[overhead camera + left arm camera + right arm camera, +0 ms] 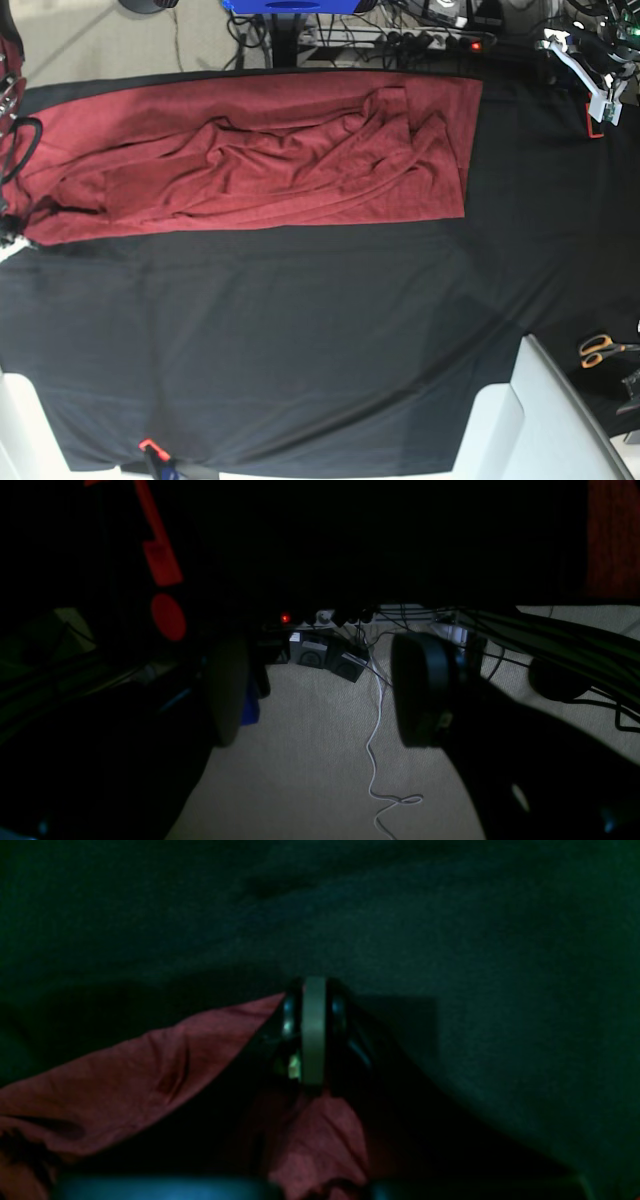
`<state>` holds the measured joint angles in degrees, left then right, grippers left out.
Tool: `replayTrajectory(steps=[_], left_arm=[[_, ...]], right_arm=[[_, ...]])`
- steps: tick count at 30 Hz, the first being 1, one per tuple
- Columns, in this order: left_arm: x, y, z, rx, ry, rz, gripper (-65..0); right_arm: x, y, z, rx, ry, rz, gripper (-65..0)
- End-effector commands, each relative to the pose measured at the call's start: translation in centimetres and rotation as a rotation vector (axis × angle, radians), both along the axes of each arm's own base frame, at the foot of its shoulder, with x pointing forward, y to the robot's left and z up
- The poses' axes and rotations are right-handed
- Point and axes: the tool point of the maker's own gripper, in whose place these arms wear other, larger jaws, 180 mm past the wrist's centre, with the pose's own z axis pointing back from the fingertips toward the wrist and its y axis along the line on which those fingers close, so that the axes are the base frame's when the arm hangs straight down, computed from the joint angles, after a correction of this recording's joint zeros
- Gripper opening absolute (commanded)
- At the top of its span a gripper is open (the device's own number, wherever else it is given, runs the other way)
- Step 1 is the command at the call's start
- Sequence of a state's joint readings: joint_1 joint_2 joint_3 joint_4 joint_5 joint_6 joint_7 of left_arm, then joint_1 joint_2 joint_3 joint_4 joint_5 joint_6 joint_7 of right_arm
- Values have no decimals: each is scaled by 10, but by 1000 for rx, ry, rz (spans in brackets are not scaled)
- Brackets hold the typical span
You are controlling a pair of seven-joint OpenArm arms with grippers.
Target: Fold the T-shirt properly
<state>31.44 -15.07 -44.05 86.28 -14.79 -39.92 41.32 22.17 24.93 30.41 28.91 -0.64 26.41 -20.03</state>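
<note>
Pinched between our right gripper (313, 1080) jaws, the brick-red thin knit T-shirt (260, 160) runs lengthwise toward 3 o'clock, left gripper (320, 690) spread, far off

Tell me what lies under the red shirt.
The T-shirt lies on the black table cloth, which shows all around it. Whatever sits beneath its rumpled folds is covered.

The brick-red T-shirt (260, 160) is lying wrinkled and spread lengthwise along the black table covering's (300, 340) far edge.
</note>
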Motion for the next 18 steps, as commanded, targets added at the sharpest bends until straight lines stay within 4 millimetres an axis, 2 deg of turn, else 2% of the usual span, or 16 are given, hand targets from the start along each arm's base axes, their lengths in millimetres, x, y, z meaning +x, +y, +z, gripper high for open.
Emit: replayTrajectory(steps=[1, 5, 14, 16, 18], left_arm=[[4, 7, 8, 22, -20, -10, -219], [4, 7, 8, 22, -19, -8, -219], [3, 8, 8, 21, -17, -6, -219], [3, 7, 7, 20, -17, -7, -219], [3, 7, 7, 19, -16, -9, -219]], right_arm=[[17, -20, 25, -42, -72, -29, -642], [14, -35, 26, -85, -64, -110, -642], [21, -38, 33, -104, -121, -114, -633], [20, -37, 31, -97, -111, -114, -602], [17, -28, 26, -46, -77, -107, -506]])
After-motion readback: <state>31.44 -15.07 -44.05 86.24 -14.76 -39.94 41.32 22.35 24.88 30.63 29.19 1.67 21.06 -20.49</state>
